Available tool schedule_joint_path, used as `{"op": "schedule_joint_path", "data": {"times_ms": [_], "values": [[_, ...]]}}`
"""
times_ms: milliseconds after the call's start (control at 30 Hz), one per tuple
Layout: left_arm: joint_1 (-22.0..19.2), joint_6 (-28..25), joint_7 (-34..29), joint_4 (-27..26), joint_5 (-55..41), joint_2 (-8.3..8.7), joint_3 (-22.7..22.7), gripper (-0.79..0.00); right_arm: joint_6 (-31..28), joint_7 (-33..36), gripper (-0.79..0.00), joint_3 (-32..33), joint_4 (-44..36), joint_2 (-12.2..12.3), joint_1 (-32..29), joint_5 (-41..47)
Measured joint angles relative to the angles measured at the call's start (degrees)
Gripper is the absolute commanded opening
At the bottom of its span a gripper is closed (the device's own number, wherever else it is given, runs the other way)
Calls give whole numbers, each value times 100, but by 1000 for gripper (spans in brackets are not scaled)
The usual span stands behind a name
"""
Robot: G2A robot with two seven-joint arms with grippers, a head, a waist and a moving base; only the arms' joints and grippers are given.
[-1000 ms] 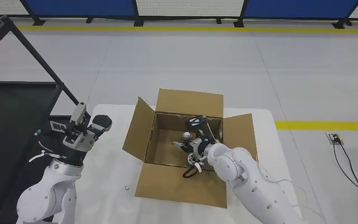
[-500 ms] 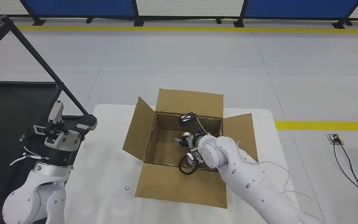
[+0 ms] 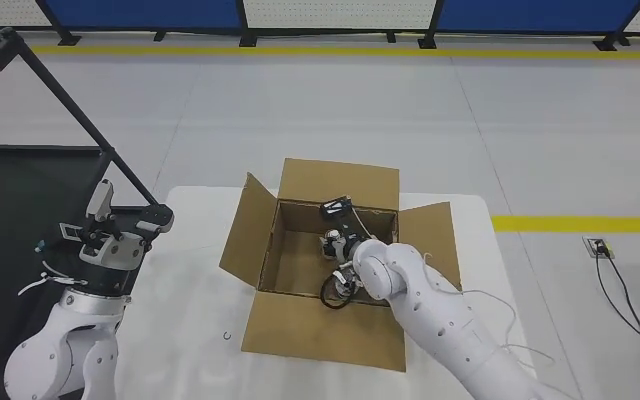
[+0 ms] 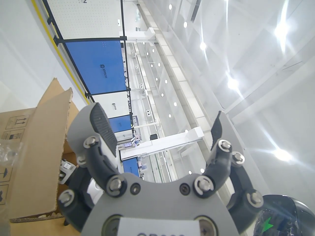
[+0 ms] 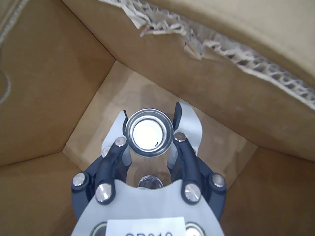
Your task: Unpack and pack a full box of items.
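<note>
Two end effectors show. Farthest left, the left end effector (image 3: 130, 208) hangs near the table's left edge, tipped up toward the ceiling. Its fingers (image 4: 102, 124) are spread wide with nothing between them. The white table (image 3: 195, 300) carries an open cardboard box (image 3: 338, 182) near its middle, flaps folded outward. Further right, the right arm reaches down into the box, near the far wall. The right end effector (image 5: 150, 120) is closed around a can (image 5: 149, 133), a round tin with a metal rim and a white end, and its pads press the can's sides. The can sits inside the box, over the brown floor; whether it touches that floor I cannot tell.
</note>
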Motion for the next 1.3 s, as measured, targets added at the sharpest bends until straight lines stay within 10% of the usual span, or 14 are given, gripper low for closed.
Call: {"op": "schedule_joint_path", "data": {"times_ms": [567,1300], "values": [[0,0,0,0,0,0,0,0,130,86,-785,2268,-4533,712,-2690,-931],[0,0,0,0,0,0,0,0,128,-171,-785,2463,-4609,709,-2789,-849]]}}
